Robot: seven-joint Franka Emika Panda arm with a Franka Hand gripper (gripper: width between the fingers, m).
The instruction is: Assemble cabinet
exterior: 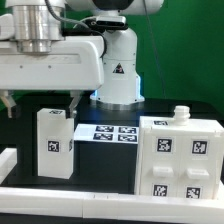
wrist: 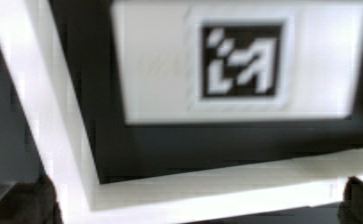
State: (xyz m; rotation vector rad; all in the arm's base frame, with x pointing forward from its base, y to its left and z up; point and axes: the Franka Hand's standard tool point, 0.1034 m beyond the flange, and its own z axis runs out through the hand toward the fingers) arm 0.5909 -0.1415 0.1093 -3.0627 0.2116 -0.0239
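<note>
Pincer (exterior: 42,101) fully spread, empty, hangs above tagged white block (exterior: 55,143) near the cabinet (exterior: 181,160), prob. aligning for a grasp.

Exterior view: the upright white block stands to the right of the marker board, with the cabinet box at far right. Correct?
No. The upright white block stands at the exterior view's left of the marker board, not its right; the cabinet box is at far right, as stated.
</note>
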